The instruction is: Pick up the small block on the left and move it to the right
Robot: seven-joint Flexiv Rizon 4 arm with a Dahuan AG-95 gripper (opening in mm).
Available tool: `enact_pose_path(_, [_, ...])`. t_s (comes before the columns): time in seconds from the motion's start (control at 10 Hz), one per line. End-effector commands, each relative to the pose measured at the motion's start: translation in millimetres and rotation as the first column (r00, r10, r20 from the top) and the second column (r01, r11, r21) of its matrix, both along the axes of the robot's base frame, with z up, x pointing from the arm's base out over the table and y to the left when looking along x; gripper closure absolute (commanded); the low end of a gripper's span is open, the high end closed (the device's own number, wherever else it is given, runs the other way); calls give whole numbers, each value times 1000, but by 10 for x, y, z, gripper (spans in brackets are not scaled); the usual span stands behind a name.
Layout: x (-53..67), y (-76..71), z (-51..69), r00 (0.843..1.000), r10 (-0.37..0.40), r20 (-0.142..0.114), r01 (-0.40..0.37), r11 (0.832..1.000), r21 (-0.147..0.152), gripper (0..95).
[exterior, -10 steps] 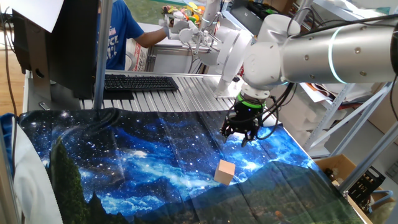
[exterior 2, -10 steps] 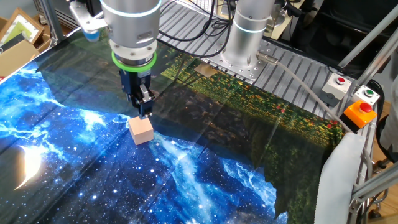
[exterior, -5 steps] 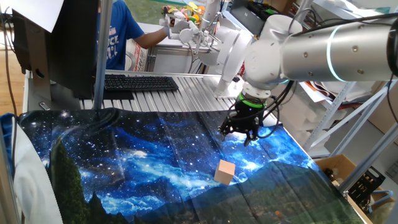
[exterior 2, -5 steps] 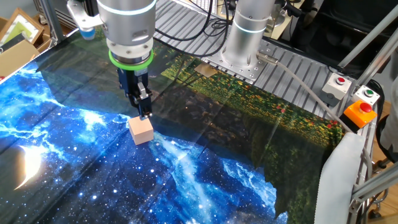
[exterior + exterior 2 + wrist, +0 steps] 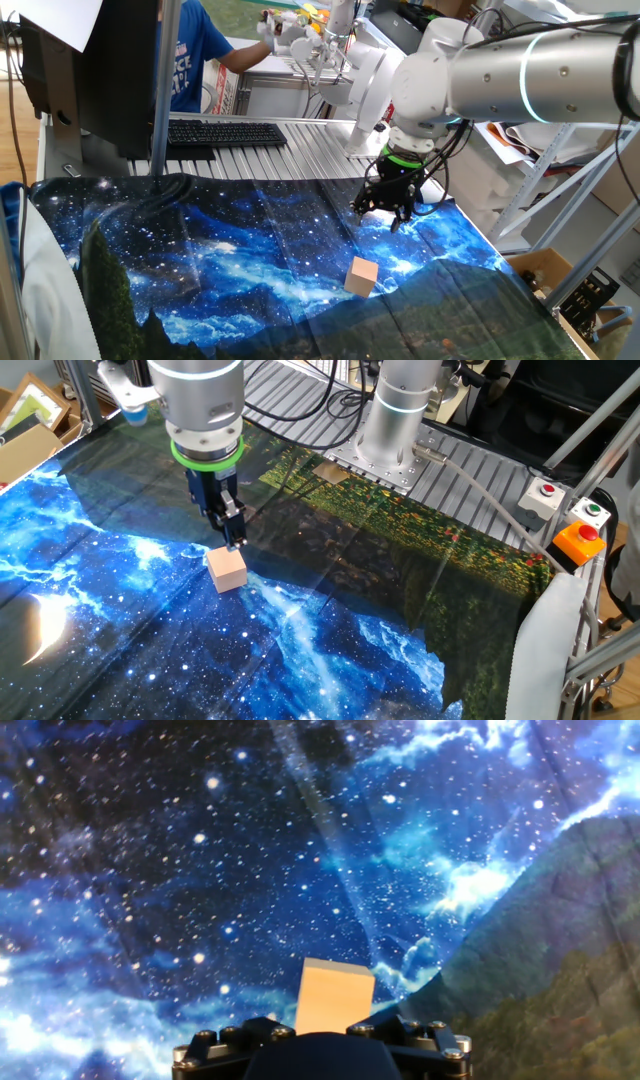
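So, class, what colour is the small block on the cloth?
The small block is plain light tan wood, with unmarked faces; it shows best in the hand view.

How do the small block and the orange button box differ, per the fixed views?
Colour: the small block is plain light tan; the orange button box is bright orange with a red button on top.
Place: the block rests on the starry cloth; the box sits off the cloth, at the table's edge.
Neighbours: the claw hangs close above the block; nothing hovers near the box.
Both are boxy and untouched.
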State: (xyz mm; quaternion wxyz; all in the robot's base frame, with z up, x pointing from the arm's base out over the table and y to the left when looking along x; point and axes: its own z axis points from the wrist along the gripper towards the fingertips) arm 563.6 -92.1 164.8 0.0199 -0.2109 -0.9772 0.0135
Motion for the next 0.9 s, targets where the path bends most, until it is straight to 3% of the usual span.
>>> enact_pose_path(0.1, [-3, 1, 12, 1000, -21, -21, 21, 1000, 12, 380])
enact_pose_path(0.5, [-3, 1, 12, 998, -44, -35, 44, 999, 2, 380])
enact_pose_path(0.9, [-30, -55, 7, 998, -51, -21, 51, 999, 4, 380])
